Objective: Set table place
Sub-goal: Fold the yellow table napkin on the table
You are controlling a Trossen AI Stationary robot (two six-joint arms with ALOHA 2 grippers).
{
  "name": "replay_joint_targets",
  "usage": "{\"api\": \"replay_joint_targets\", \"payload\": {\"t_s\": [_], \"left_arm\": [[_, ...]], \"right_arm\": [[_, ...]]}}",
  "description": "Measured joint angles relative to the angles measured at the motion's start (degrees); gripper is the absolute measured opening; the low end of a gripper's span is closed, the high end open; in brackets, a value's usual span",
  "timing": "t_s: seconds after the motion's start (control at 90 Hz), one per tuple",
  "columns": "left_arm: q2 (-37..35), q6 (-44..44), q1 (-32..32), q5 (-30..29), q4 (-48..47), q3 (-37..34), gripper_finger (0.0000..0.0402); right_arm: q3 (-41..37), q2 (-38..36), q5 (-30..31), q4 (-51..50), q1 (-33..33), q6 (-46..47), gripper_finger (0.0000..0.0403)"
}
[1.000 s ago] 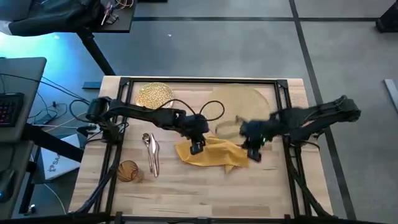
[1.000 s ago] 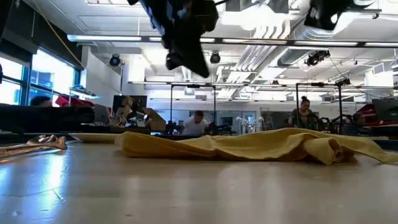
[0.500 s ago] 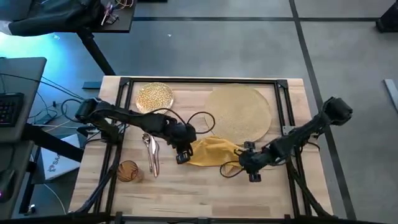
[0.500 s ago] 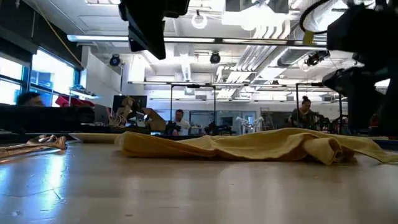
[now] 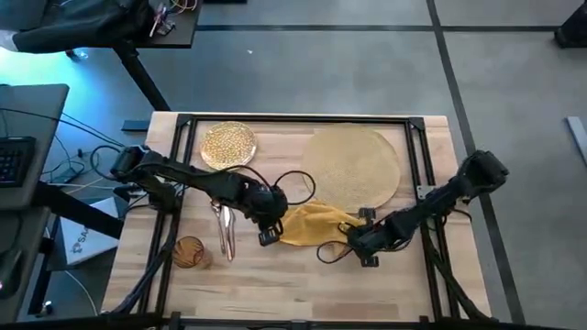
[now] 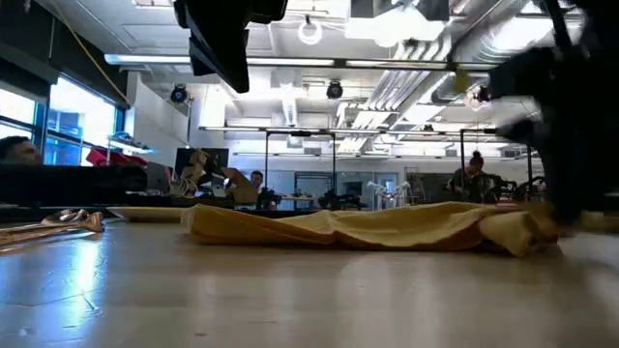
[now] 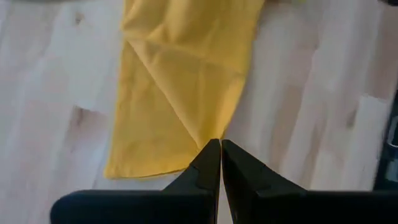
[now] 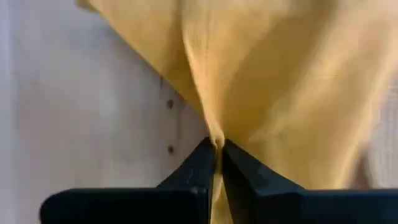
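No legible text, labels or numbers on the table.

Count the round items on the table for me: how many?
3: the straw mat at the far middle, the gold plate at the far left, and the amber tumbler at the near left. The crumpled napkin may hide something.

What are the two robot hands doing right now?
Left gripper: shut, at the napkin's edge.
Right gripper: shut on the napkin.

Grey floor [image 5: 385, 64], dark desk [image 5: 27, 119], bright windows [image 6: 19, 121], ceiling strip lights [image 6: 319, 61].
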Motion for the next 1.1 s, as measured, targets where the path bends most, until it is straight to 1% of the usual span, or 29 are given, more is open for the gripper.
{"api": "replay_joint_targets", "payload": {"t_s": [0.111,0.2,0.267,0.378,0.522,0.578,0.711,0.867,0.989,1.1], "left_arm": [[0.0,-1.2,0.0,-2.4,1.8,0.0,0.0000],[0.0,-0.7,0.0,-4.6,5.6,0.0,0.0002],[0.0,1.7,0.0,-7.6,9.9,0.0,0.0010],[0.0,8.1,0.0,-11.2,19.8,0.0,0.0036],[0.3,15.8,0.6,-14.1,33.3,0.0,0.0091],[0.3,17.1,0.9,-16.2,36.4,0.0,0.0115],[1.5,16.7,2.4,-22.6,42.2,0.0,0.0173],[5.0,17.1,3.8,-23.9,52.1,0.0,0.0228],[7.8,16.6,4.2,-24.5,54.0,0.0,0.0242],[8.5,15.4,3.7,-28.7,49.6,0.0,0.0232]], "right_arm": [[7.3,-3.9,-2.3,-10.9,-4.0,0.1,0.0001],[13.5,-7.2,-2.3,-13.4,-7.9,1.3,0.0000],[17.5,-9.3,-2.2,-15.4,-11.6,1.5,0.0000],[24.1,-11.0,-2.4,-15.8,-17.4,2.4,0.0000],[31.0,-11.2,-2.5,-17.2,-22.4,1.0,0.0000],[32.5,-11.0,-2.5,-17.4,-23.7,0.2,0.0000],[34.2,-11.0,-2.6,-17.1,-25.7,-0.5,0.0000],[34.2,-10.8,-3.1,-17.0,-26.6,-0.3,0.0000],[34.2,-10.8,-3.4,-17.1,-26.7,-0.6,0.0000],[34.2,-11.4,-3.6,-18.9,-26.7,-0.7,0.0000]]}}
